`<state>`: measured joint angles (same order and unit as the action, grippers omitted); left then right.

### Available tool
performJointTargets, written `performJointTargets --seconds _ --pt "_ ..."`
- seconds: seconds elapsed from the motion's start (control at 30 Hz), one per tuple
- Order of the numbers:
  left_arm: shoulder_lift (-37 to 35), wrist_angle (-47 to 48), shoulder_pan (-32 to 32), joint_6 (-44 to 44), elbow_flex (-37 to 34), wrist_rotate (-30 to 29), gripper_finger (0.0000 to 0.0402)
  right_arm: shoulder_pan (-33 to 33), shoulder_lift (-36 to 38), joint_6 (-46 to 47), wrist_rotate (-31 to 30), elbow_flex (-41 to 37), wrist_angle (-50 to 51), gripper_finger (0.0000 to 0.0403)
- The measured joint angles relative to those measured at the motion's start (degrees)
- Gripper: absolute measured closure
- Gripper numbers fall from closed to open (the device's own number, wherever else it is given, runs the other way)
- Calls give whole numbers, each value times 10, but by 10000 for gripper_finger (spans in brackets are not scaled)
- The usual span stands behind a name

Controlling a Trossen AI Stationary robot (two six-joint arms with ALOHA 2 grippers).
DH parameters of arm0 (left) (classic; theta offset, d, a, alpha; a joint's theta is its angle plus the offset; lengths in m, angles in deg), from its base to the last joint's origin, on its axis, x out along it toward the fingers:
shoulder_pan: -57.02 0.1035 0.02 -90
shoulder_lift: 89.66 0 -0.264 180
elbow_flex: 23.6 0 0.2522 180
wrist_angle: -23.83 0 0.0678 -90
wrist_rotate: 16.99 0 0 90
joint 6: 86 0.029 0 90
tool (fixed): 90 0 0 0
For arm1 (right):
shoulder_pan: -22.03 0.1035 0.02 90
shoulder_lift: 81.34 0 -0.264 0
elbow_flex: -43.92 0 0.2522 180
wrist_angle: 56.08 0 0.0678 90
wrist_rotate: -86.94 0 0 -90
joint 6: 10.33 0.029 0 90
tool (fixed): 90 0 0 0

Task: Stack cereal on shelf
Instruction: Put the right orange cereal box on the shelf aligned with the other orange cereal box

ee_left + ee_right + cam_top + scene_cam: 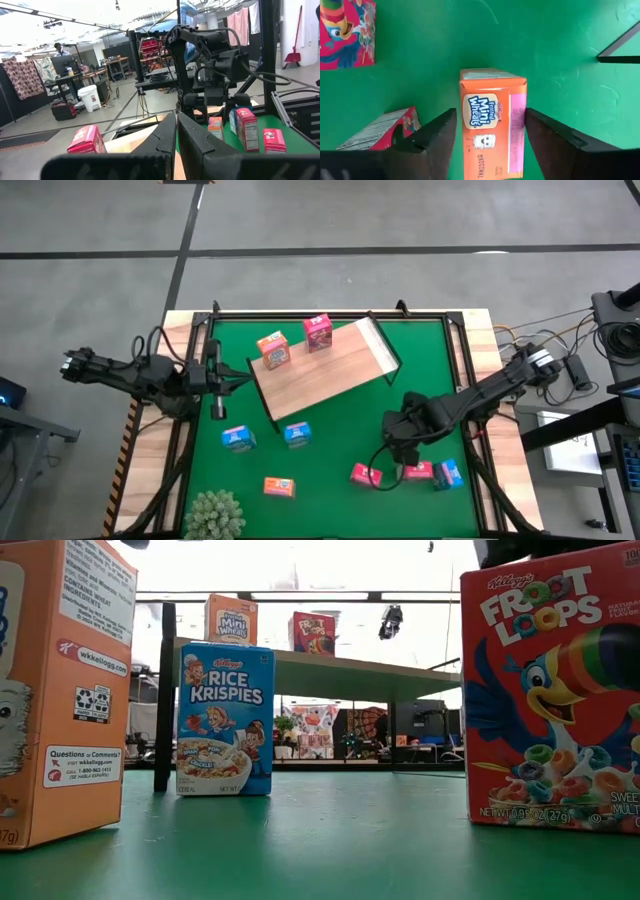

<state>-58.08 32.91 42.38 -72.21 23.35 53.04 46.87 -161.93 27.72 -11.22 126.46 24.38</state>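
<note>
The shelf (pixel 325 370), a light-wood board with a dark frame, lies slantwise on the green mat. On it stand an orange cereal box (pixel 272 350) and a pink-red one (pixel 318 332). My right gripper (pixel 491 125) points down over another orange cereal box (pixel 492 117) on the mat. It is open, with one finger close on either side of that box. In the high view this gripper (pixel 400 448) hides the box. My left gripper (pixel 225 377) is shut and holds nothing, hovering level by the shelf's left end. My right gripper's fingers (pixel 545 135) come from above and flank the orange box's two narrow sides (pixel 520 120). Only slivers of mat show between them and the box, and I cannot tell whether they touch it. The box rests on the mat.
Two pink-red boxes (pixel 366 475) (pixel 418 471) and a blue one (pixel 450 474) stand close by my right gripper. Two blue boxes (pixel 238 438) (pixel 297 435) and an orange one (pixel 279 487) are on the mat's left half. A fuzzy green plant (pixel 215 515) is at the near edge.
</note>
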Motion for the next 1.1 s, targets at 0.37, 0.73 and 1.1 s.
performJointTargets --seconds 0.37,0.73,1.1 --pt "25 0 0 1 0 0 402 0 7 13 -9 -3 -5 275" --pt "25 -9 0 3 0 0 402 0 9 14 -9 29 2 267" --pt "28 -20 0 3 0 0 402 -29 38 5 -41 154 55 281"
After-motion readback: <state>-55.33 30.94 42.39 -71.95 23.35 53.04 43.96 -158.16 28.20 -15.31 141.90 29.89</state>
